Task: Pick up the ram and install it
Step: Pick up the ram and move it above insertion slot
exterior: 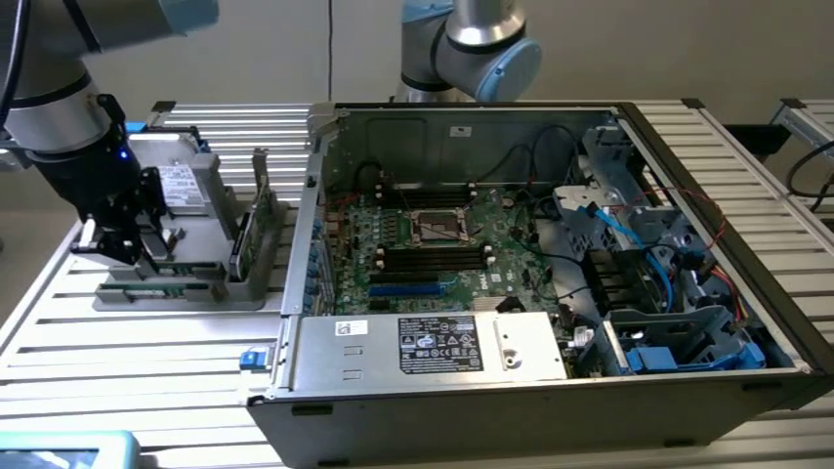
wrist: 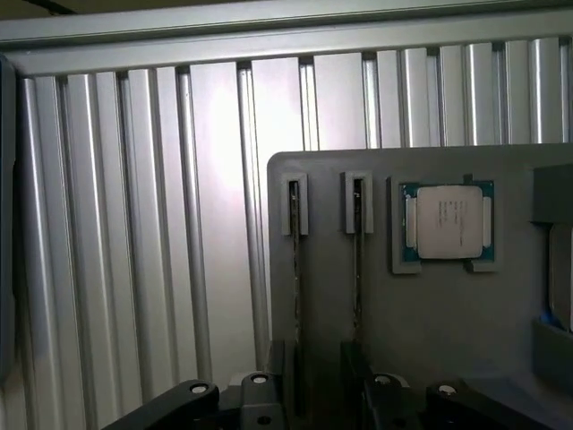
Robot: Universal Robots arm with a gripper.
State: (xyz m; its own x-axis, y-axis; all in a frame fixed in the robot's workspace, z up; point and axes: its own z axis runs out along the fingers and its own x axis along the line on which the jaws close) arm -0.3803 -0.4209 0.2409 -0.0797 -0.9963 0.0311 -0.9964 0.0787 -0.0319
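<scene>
Wrist cam: gripper point(wrist: 315, 403) is cropped by the frame edge, so I can't tell which of the two ram sticks point(wrist: 295, 287) it's lined up on. The sticks are edge-on, so chips/label aren't visible. Tray point(wrist: 430, 322) runs out of frame. Ext view: the gripper body blocks part of the tray under it, but the ram there is still visible. Arm point(exterior: 53, 107) is cropped at the top edge. Teal obj point(exterior: 59, 449) in the corner is cropped, can't ID. Mobo point(exterior: 509, 220) slot detail is too small for me to read.
</scene>
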